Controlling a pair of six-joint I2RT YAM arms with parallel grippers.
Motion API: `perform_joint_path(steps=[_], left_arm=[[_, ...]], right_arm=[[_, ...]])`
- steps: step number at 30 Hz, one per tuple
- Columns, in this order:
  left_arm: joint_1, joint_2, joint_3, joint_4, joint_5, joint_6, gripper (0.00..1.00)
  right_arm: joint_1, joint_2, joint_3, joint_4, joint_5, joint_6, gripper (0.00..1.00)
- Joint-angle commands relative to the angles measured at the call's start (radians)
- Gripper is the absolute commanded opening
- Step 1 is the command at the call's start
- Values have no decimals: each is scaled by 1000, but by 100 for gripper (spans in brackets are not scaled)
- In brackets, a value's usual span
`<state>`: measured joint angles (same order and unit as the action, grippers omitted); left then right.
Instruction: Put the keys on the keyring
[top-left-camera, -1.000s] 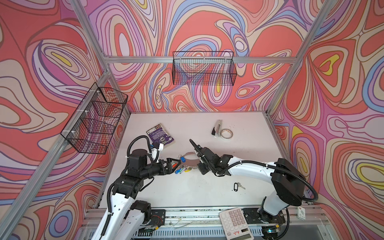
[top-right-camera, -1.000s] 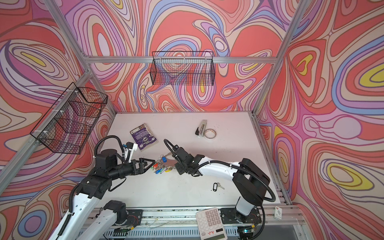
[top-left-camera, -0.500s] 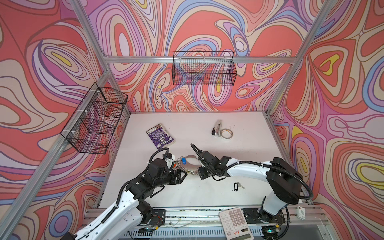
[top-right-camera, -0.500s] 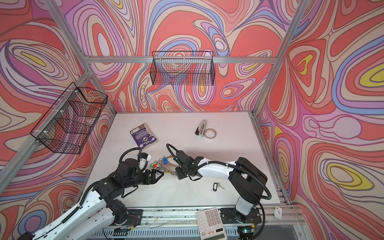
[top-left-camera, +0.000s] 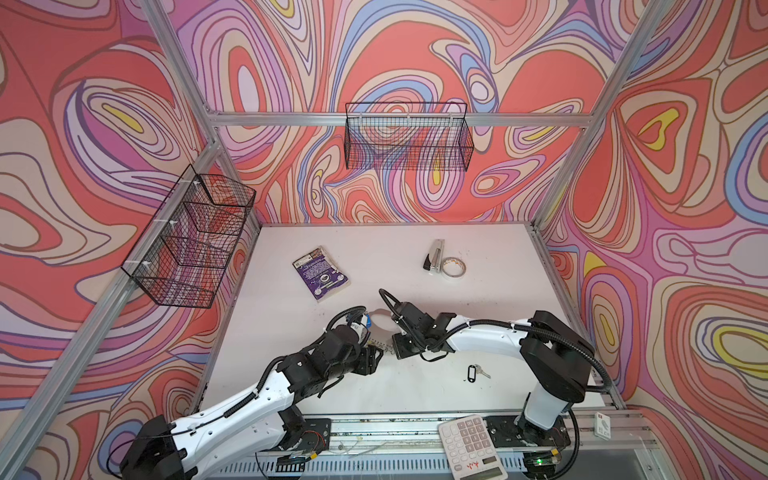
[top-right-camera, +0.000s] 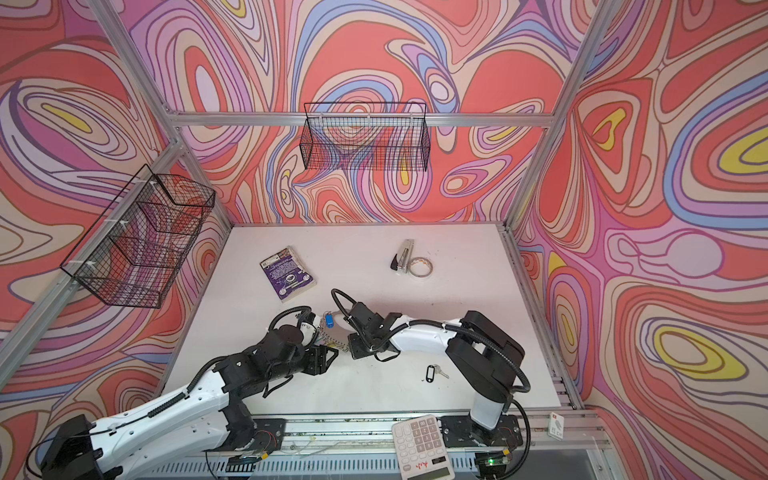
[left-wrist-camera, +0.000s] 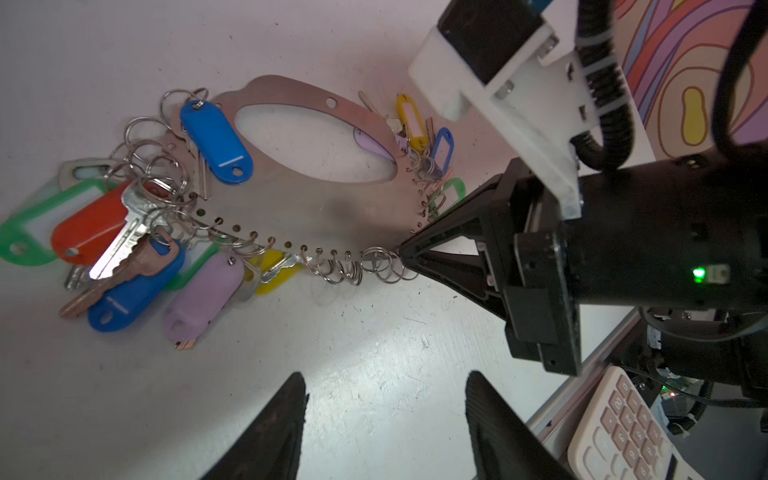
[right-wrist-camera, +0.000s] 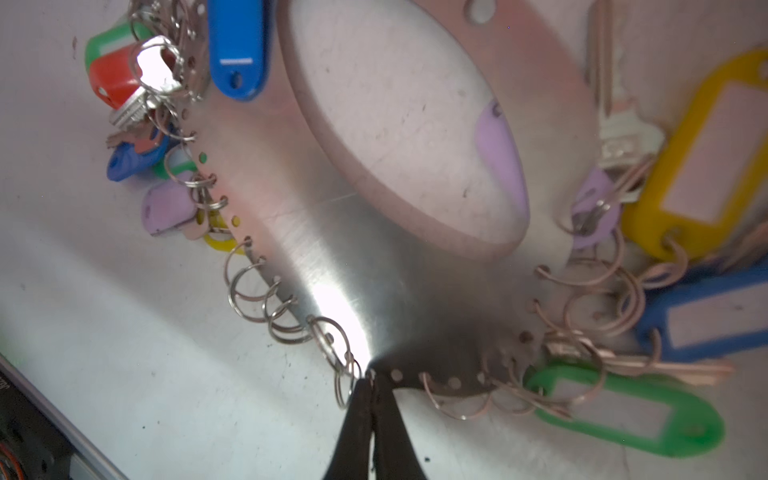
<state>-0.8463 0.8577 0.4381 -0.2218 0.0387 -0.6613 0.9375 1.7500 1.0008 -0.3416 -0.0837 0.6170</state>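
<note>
One white calculator (top-left-camera: 471, 446) is being shown nearest, on the front rail, outside the work area. Just beyond it, on the bare table (top-left-camera: 415, 395), the keys (top-left-camera: 471, 372), one silver key on one black-rimmed tag, are being left lying well apart from both grippers, not yet picked up. Farther in, two grippers are being held tip toward tip. The left gripper (left-wrist-camera: 382, 415) is being held with its fingers spread and nothing between them, judged ready to assist. The right gripper (right-wrist-camera: 371, 395) is being held with its fingers pressed together on the rim of the keyring (left-wrist-camera: 316, 199), at one of its bare small rings, probably so that the plate is being steadied for threading. One keyring is being counted, flat on the table, with three blue tags (left-wrist-camera: 216, 141) and one red tag (left-wrist-camera: 89, 232) among its keys. Behind it, one purple book (top-left-camera: 322, 274), one stapler (top-left-camera: 435, 255) and one tape roll (top-left-camera: 454, 267) are being left unused, and two wire baskets (top-left-camera: 409, 137) are being carried on the walls.
</note>
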Motion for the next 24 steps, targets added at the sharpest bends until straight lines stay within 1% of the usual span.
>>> perform_joint_path(steps=[1, 3, 6, 8, 9, 10, 11, 13, 16, 19, 22, 24], left_arm=[[-17, -22, -43, 94, -69, 35, 63], [-17, -32, -64, 116, -64, 41, 64], [-17, -58, -93, 140, -79, 16, 71], [-17, -93, -107, 133, -109, -9, 81], [-17, -108, -111, 123, -123, -15, 87], [-17, -126, -112, 107, -139, -26, 96], [-16, -142, -112, 91, -157, -36, 100], [-16, -171, -117, 77, -168, -56, 100], [-16, -198, -132, 106, -108, -63, 99], [-16, -171, -113, 97, -45, -65, 88], [-16, -102, -77, 76, 24, -50, 75], [-16, -48, -57, 71, 70, -39, 69]], right_arm=[[8, 17, 6, 13, -37, 21, 8], [8, 17, 5, 18, -45, 19, 11], [8, 17, -1, 31, -59, 18, 12], [9, 17, 1, 33, -61, 17, 13], [8, 4, 1, 34, -59, 16, 13], [8, -10, -1, 35, -57, 16, 13], [8, -11, -2, 35, -53, 15, 13], [8, -14, -4, 36, -43, 11, 13], [8, -26, -4, 41, -37, -4, 15], [7, -49, -1, 46, -20, -18, 19], [6, -55, 10, 37, -7, -32, 20], [2, -61, 9, 39, -7, -36, 21]])
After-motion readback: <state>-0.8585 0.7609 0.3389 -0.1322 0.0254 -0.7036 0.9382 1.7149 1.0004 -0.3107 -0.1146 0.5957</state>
